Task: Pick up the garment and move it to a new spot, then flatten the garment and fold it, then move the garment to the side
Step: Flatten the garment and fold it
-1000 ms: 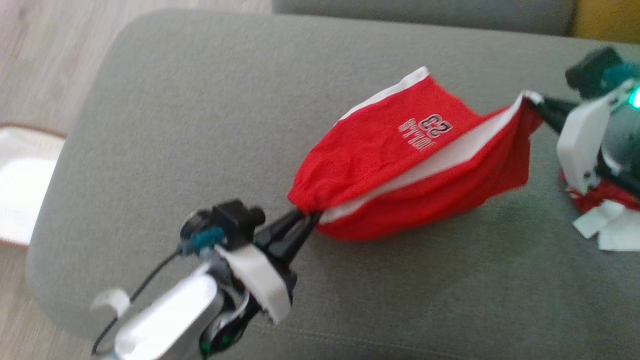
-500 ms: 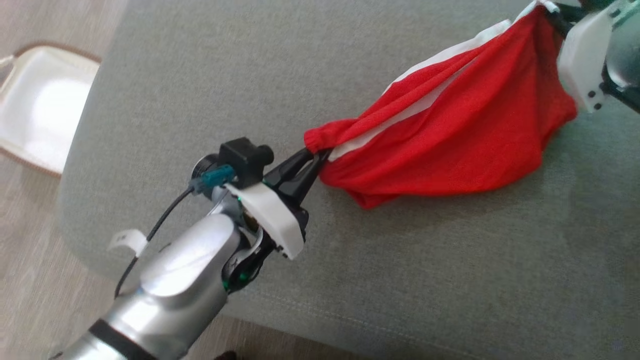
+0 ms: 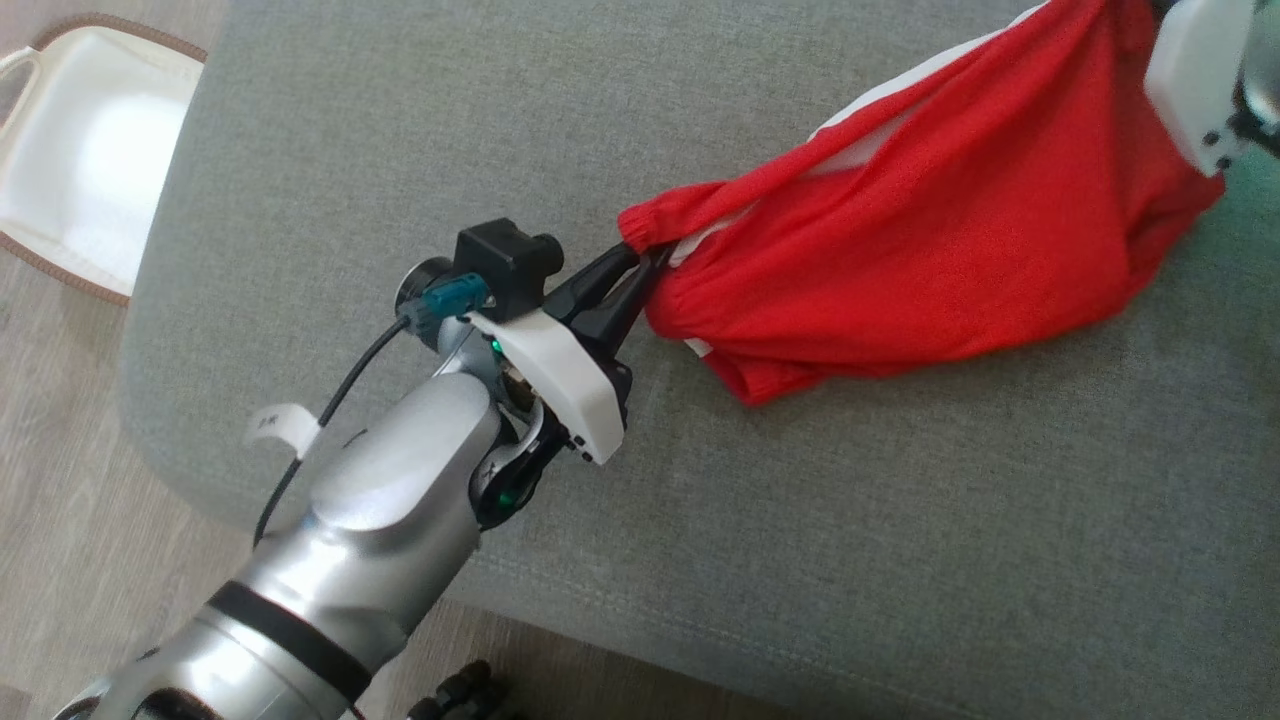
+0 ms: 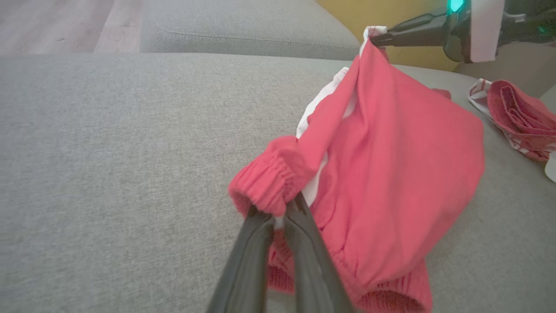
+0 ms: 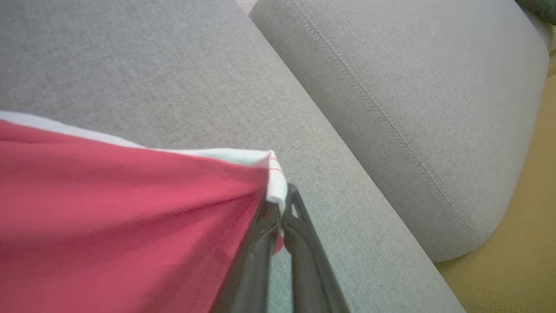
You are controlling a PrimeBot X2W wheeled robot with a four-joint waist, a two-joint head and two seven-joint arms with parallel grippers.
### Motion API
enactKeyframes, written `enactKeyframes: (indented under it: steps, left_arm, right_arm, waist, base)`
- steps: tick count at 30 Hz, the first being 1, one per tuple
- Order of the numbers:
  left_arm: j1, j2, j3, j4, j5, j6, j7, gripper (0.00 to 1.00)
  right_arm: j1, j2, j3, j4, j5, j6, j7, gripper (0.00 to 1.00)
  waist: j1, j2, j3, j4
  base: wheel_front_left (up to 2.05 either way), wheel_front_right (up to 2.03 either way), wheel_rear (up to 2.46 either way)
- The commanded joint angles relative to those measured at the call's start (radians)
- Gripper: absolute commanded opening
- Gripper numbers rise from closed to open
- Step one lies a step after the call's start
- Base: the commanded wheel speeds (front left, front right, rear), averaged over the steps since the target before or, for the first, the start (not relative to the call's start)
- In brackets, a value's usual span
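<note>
Nearest is the silver left forearm [image 3: 380,520], smooth metal with a black band and a small white paper tag [image 3: 275,425] whose marks are too small to read. Its left gripper [image 3: 643,265] is clenched on the gathered, ribbed elastic hem [image 4: 269,178] of the red garment [image 3: 930,250]. The garment is a soft knit with a white band [image 5: 217,155] along one edge. It hangs stretched between the two arms above the grey woven sofa cushion [image 3: 900,520], its lowest fold touching or just over the fabric; which of the two cannot be told.

A second ago the garment was held higher and opened wide, with a panel of printed lettering and the number 23 facing up. Now it is pulled into a tauter sling, and that panel has turned away, leaving plain red cloth toward the head camera. The head camera has also shifted.

Farther right, the right gripper [image 5: 280,208] is pinched tight on the white-banded corner. Beyond it lie a stitched grey back cushion [image 5: 412,87], a crumpled red and white cloth [image 4: 517,117] on the far right of the seat, and a mustard surface [image 5: 521,217]. At the far left a white tray with a brown rim [image 3: 80,170] sits on the wood-grain floor [image 3: 60,500]
</note>
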Motion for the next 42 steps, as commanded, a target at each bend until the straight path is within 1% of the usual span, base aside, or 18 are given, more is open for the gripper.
enactKeyframes:
  steps: [1, 3, 5, 7, 8, 9, 12, 15, 20, 21, 22, 23, 26, 30, 34, 37, 42]
  left_arm:
    - [-0.039, 0.019, 0.038, -0.009, 0.007, -0.003, -0.009, 0.0]
    - [-0.045, 0.015, 0.039, 0.006, 0.01, -0.004, -0.011, 0.0]
    - [-0.05, 0.015, 0.041, 0.02, 0.018, -0.005, -0.012, 0.33]
    - [-0.049, 0.014, 0.046, 0.032, 0.025, -0.005, -0.012, 0.51]
    - [-0.047, 0.015, 0.051, 0.037, 0.028, -0.005, -0.012, 0.89]
    - [-0.045, 0.015, 0.059, 0.039, 0.032, -0.005, -0.012, 1.0]
    - [-0.034, 0.019, 0.089, 0.039, 0.044, -0.003, -0.012, 1.0]
    - [-0.016, 0.029, 0.126, 0.022, 0.066, 0.008, -0.013, 1.0]
    - [0.028, 0.049, 0.22, -0.031, 0.084, 0.041, -0.013, 1.0]
    - [0.05, 0.06, 0.263, -0.06, 0.092, 0.057, -0.013, 1.0]
    - [0.063, 0.063, 0.286, -0.077, 0.094, 0.065, -0.013, 1.0]
    - [0.063, 0.063, 0.286, -0.077, 0.094, 0.065, -0.013, 1.0]
    - [0.105, 0.07, 0.368, -0.141, 0.104, 0.098, -0.013, 1.0]
    - [0.179, 0.075, 0.475, -0.22, 0.142, 0.145, -0.013, 1.0]
    - [0.269, 0.053, 0.577, -0.272, 0.156, 0.175, -0.013, 1.0]
    - [0.334, 0.034, 0.639, -0.313, 0.189, 0.182, -0.013, 1.0]
    - [0.436, -0.008, 0.714, -0.37, 0.246, 0.16, -0.013, 1.0]
  right_arm:
    - [-0.021, 0.01, -0.012, 0.013, 0.018, 0.006, -0.015, 1.0]
    - [-0.03, 0.026, -0.009, 0.045, 0.016, 0.006, -0.042, 1.0]
    - [-0.032, 0.039, -0.006, 0.076, 0.016, 0.006, -0.061, 1.0]
    - [-0.032, 0.05, -0.01, 0.109, 0.022, 0.006, -0.083, 1.0]
    - [-0.031, 0.056, -0.019, 0.128, 0.027, 0.006, -0.098, 1.0]
    - [-0.031, 0.062, -0.028, 0.147, 0.03, 0.006, -0.115, 1.0]
    - [-0.019, 0.081, -0.062, 0.199, 0.038, 0.006, -0.183, 1.0]
    - [0.005, 0.105, -0.097, 0.226, 0.054, 0.006, -0.263, 1.0]
    - [0.044, 0.147, -0.168, 0.251, 0.076, 0.006, -0.422, 1.0]
    - [0.065, 0.168, -0.196, 0.254, 0.082, 0.006, -0.478, 1.0]
    - [0.076, 0.179, -0.211, 0.254, 0.082, 0.006, -0.498, 1.0]
    - [0.076, 0.179, -0.211, 0.254, 0.082, 0.006, -0.498, 1.0]
    - [0.116, 0.208, -0.268, 0.246, 0.08, 0.006, -0.538, 1.0]
    - [0.195, 0.237, -0.359, 0.198, 0.043, 0.006, -0.551, 1.0]
    - [0.315, 0.255, -0.502, 0.089, -0.058, 0.006, -0.552, 1.0]
    - [0.439, 0.277, -0.619, 0.006, -0.147, 0.006, -0.552, 1.0]
    - [0.657, 0.344, -0.825, -0.141, -0.297, 0.006, -0.552, 1.0]
  waist:
    - [0.0, 0.0, 0.006, -0.001]
    - [0.0, 0.0, 0.009, -0.004]
    - [0.0, 0.0, 0.009, -0.009]
    - [0.0, 0.0, 0.001, -0.016]
    - [0.0, 0.0, -0.004, -0.02]
    - [0.0, 0.0, -0.009, -0.024]
    - [0.0, 0.0, -0.034, -0.038]
    - [0.0, 0.0, -0.066, -0.056]
    - [0.0, 0.0, -0.127, -0.094]
    - [0.0, 0.0, -0.153, -0.114]
    - [0.0, 0.0, -0.165, -0.123]
    - [0.0, 0.0, -0.165, -0.123]
    - [0.0, 0.0, -0.201, -0.149]
    - [0.0, 0.0, -0.249, -0.183]
    - [0.0, 0.0, -0.289, -0.221]
    - [0.0, 0.0, -0.318, -0.241]
    - [0.0, 0.0, -0.349, -0.269]
  base:
    - [0.0, 0.0, 0.0]
    - [0.0, 0.0, 0.0]
    - [0.0, 0.0, 0.0]
    - [0.0, 0.0, 0.0]
    - [0.0, 0.0, 0.0]
    - [0.0, 0.0, 0.0]
    - [0.0, 0.0, 0.0]
    - [0.0, 0.0, 0.0]
    - [0.0, 0.0, 0.0]
    - [0.0, 0.0, 0.0]
    - [0.0, 0.0, 0.0]
    - [0.0, 0.0, 0.0]
    - [0.0, 0.0, 0.0]
    - [0.0, 0.0, 0.0]
    - [0.0, 0.0, 0.0]
    - [0.0, 0.0, 0.0]
    - [0.0, 0.0, 0.0]
